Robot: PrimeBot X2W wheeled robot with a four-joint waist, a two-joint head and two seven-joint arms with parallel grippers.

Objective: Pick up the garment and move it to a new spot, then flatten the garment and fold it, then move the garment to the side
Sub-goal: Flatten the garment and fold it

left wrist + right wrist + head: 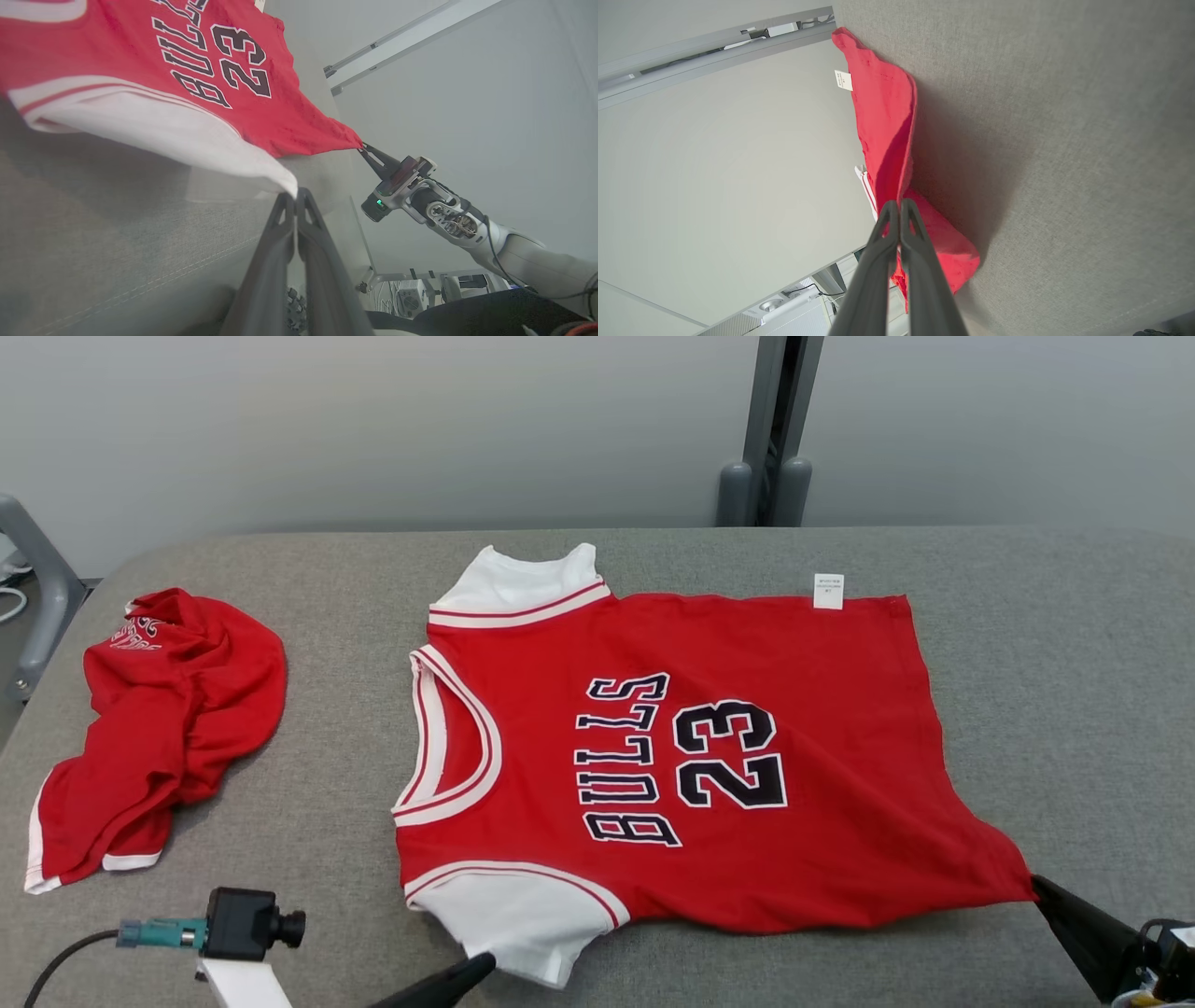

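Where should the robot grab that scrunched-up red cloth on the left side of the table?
Probably the white-trimmed corner of the crumpled red garment, coming from the near edge. That corner sticks out flat toward the robot, while the far part is bunched into a mound.

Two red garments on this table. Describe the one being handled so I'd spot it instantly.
On the grey padded table, look at the middle, not the left end. The jersey lies spread out there, with white sleeves. Unlike the crumpled red garment beside it, it shows BULLS 23 in large black letters.
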